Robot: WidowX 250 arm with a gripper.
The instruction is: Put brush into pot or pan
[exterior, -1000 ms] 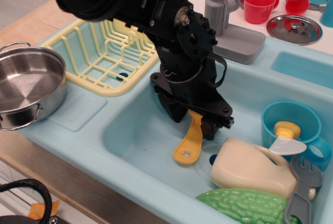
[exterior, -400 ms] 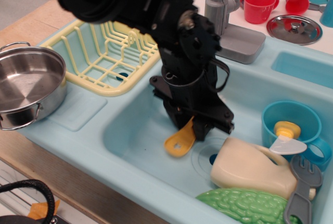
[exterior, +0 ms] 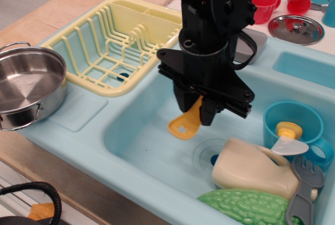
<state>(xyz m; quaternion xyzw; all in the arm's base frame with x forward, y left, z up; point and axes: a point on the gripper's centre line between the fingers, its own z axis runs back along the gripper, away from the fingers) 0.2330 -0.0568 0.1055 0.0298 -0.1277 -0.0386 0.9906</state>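
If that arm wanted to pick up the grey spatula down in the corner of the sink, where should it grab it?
Probably the grey spatula is best taken by the middle of its flat handle, coming from above, fingers either side of its narrow width. It leans on the cream jug and the blue cup, so the handle stands a little free, while the slotted head is wide and crowded. The gripper now holds the brush.

No legible text, labels, brands or numbers on any object in view; nothing readable to record.
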